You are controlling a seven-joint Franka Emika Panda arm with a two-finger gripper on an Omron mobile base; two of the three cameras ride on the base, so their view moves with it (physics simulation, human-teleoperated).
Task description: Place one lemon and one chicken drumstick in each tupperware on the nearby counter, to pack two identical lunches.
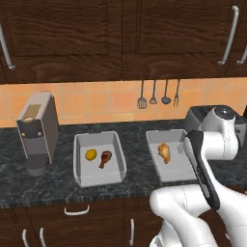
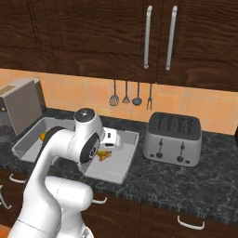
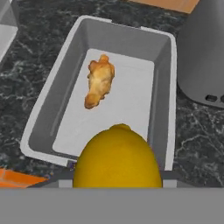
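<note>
Hand view: a lemon sits big at the bottom, pinched in the hand, hanging over the near end of the right tub. That tub has one drumstick lying on its floor, pale golden, thick end up-frame. Fingertips are hidden behind the fruit, so the grip is judged from how the lemon sits.

Left base view: left tub already has a lemon and a darker drumstick side by side, so that lunch looks done. Right tub has the drumstick w/ the arm over its right side. Both tubs sit on the dark worktop, coffee machine to the left, toaster to the right.

Handling, my guess: lemon is light, firm, round and waxy, so it can slip or roll; best held across the middle, low release so it doesn't bounce out. Drumstick prob. greasy, uneven; take it at the thick end. Tubs thin-walled, light, could slide if bumped.

No brands, labels or writing legible anywhere.
</note>
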